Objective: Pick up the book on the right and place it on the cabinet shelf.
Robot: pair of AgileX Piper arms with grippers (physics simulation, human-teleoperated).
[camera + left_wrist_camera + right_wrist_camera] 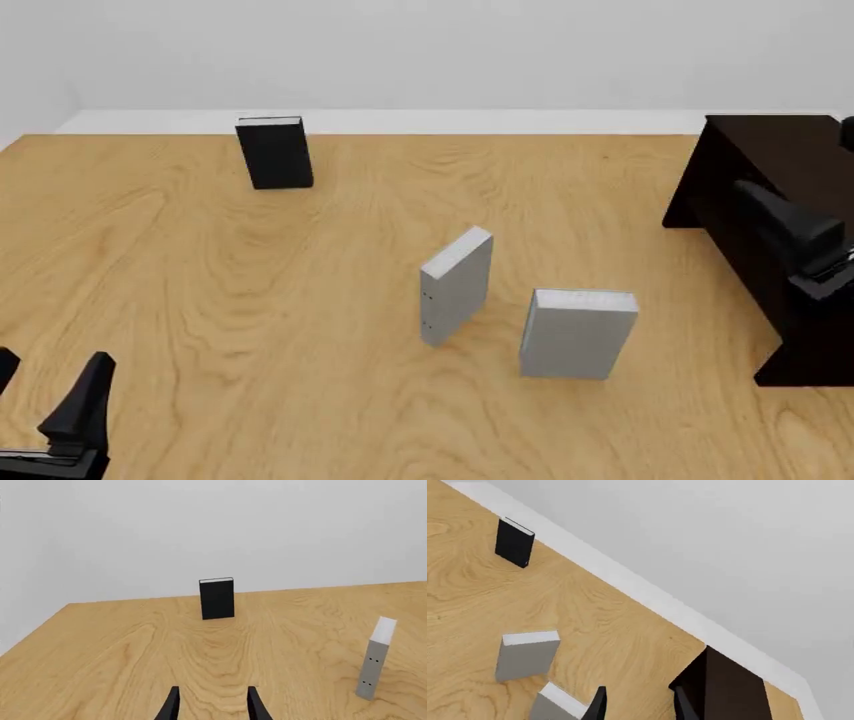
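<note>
A light wooden desk (200, 300) with swirling grain fills the front view from 6 o'clock up toward 12. Behind its far edge rises a plain pale grey wall (427, 50), with a whiter band along its foot. The light is soft and even, shadows faint.

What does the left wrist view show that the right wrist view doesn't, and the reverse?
Only the left wrist view shows the left gripper, open over bare table. Only the right wrist view shows the book to be picked, the dark cabinet and the right gripper, open and holding nothing. Both show the black book standing at the far edge, the grey dotted book and the wooden table.
</note>
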